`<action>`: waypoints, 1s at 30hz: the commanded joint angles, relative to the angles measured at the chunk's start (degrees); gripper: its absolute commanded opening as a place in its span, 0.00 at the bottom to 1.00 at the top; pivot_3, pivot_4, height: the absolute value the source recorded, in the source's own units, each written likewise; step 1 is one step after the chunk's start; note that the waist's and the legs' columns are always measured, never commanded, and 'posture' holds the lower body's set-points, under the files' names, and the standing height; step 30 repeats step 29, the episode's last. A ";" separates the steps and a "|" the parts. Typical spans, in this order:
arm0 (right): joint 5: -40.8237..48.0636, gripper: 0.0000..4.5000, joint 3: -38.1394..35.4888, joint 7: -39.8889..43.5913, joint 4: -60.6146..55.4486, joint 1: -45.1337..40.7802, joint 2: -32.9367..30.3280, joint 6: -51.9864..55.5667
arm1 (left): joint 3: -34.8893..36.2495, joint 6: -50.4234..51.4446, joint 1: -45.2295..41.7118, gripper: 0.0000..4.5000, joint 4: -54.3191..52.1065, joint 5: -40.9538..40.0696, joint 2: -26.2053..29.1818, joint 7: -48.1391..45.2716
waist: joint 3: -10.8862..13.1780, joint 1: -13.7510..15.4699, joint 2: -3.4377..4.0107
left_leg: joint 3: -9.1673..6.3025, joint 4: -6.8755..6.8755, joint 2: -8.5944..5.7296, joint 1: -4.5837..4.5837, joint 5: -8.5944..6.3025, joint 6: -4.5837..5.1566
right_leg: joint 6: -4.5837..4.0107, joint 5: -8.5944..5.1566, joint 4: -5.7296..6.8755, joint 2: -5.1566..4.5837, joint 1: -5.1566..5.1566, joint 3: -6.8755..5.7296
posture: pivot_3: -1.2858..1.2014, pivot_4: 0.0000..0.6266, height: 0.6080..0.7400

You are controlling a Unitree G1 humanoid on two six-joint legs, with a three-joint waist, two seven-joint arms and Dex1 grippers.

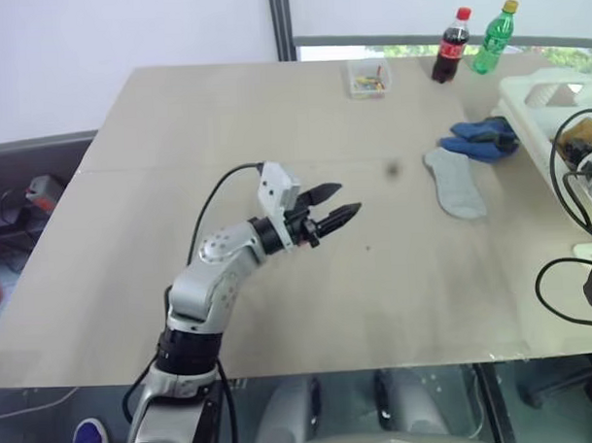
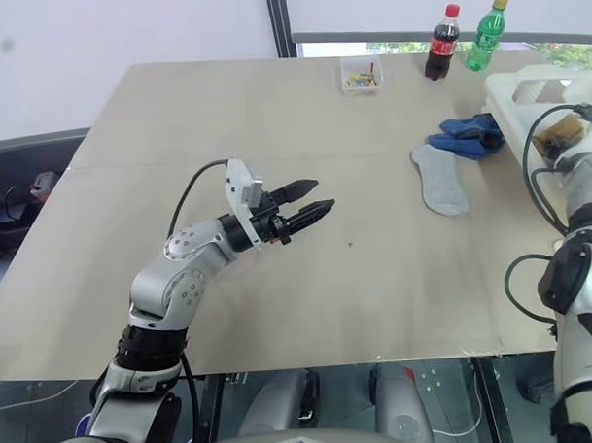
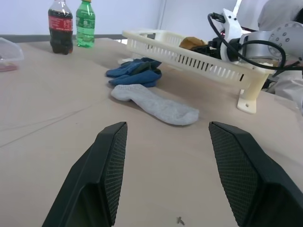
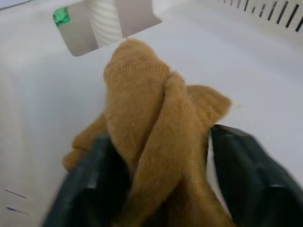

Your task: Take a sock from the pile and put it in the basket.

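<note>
The pile lies on the table beside the basket: bunched blue socks [image 1: 483, 137] and a flat grey sock [image 1: 455, 182]. At the table's right edge stands the cream-white basket [image 1: 527, 99]. My right gripper [image 4: 161, 142] is inside the basket, its black fingers [image 4: 239, 158] about half open. A mustard yellow sock [image 4: 151, 109] is bunched between them, above the basket floor. My left gripper [image 1: 339, 202] hovers open over the middle of the table, pointing toward the pile, with nothing in it.
A cola bottle [image 1: 452, 46], a green bottle [image 1: 494, 38] and a small clear box [image 1: 369, 78] stand at the table's far edge. Black cables [image 1: 567, 188] loop off my right arm by the basket.
</note>
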 commanded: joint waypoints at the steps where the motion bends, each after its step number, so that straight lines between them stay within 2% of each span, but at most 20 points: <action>1: -1.69 0.97 2.37 1.29 -4.94 0.94 -2.11 -1.19 | 1.60 0.14 -0.30 0.65 -1.11 -0.02 0.85 0.80 | 0.00 -0.05 0.00 | 0.00 0.00 0.00 0.01 0.00 0.00 | 0.00 0.00 0.00 0.00 0.00 0.00 | 0.52 0.24 1.00; 3: -2.93 0.97 4.28 2.23 -10.17 3.16 -2.58 -0.75 | 2.06 0.91 -0.60 0.65 -0.64 -0.25 1.28 1.28 | 0.00 -0.06 0.01 | -0.01 -0.01 0.01 0.01 0.00 0.00 | 0.00 0.00 0.01 0.01 0.00 0.00 | 0.52 0.24 1.00; 7: -2.25 0.97 4.73 3.32 -35.38 14.79 -1.84 3.24 | 2.62 -0.02 -1.32 0.65 0.56 1.62 2.57 2.26 | 0.00 0.33 0.02 | -0.13 0.00 0.03 0.01 0.00 0.00 | 0.02 0.01 0.07 0.01 -0.01 -0.03 | 0.52 0.24 1.00; 9: 0.48 0.97 4.17 5.97 -52.18 22.71 -0.74 6.11 | 3.55 -4.60 -0.83 0.65 1.81 2.49 2.01 1.73 | -0.01 0.45 0.04 | -0.18 0.02 0.02 -0.01 0.00 0.00 | 0.02 0.00 0.09 0.00 -0.03 -0.07 | 0.52 0.24 1.00; 11: 4.06 0.97 4.58 10.20 -67.26 30.10 -0.66 10.36 | 3.51 -5.17 -0.33 0.65 2.25 3.25 3.69 0.24 | -0.02 0.47 0.05 | -0.21 0.03 0.04 0.00 0.00 0.00 | 0.03 0.01 0.09 0.00 -0.01 -0.08 | 0.52 0.24 1.00; 17: 12.13 0.97 4.75 17.06 -94.99 47.32 -0.23 20.52 | 7.61 -4.59 1.62 0.65 2.75 1.39 8.78 -3.33 | -0.01 0.34 0.02 | -0.23 0.07 0.08 0.12 -0.05 0.07 | 0.03 0.01 0.29 0.01 0.00 -0.08 | 0.52 0.24 1.00; 23: 18.06 0.97 2.13 20.22 -111.71 65.83 0.82 26.87 | 13.21 -3.10 9.65 0.65 -1.49 -1.00 16.34 -7.02 | -0.01 0.46 0.02 | -0.27 0.14 0.10 0.20 -0.05 0.07 | 0.02 -0.01 0.45 0.01 0.02 -0.08 | 0.52 0.24 1.00; 27: 19.20 0.97 0.98 20.33 -115.61 71.63 1.79 27.66 | 16.48 -1.38 14.18 0.65 -3.77 -2.78 19.18 -7.53 | 0.00 0.54 0.00 | -0.25 0.24 0.12 0.21 -0.05 0.07 | 0.03 -0.02 0.43 -0.01 0.05 -0.06 | 0.52 0.24 1.00; 30: 19.74 0.97 1.34 19.46 -116.04 72.14 2.69 28.08 | 17.45 -0.71 15.96 0.65 -4.74 -3.43 20.15 -7.83 | -0.01 0.53 -0.02 | -0.24 0.28 0.15 0.23 -0.05 0.07 | 0.02 -0.02 0.44 0.00 0.07 -0.06 | 0.52 0.24 1.00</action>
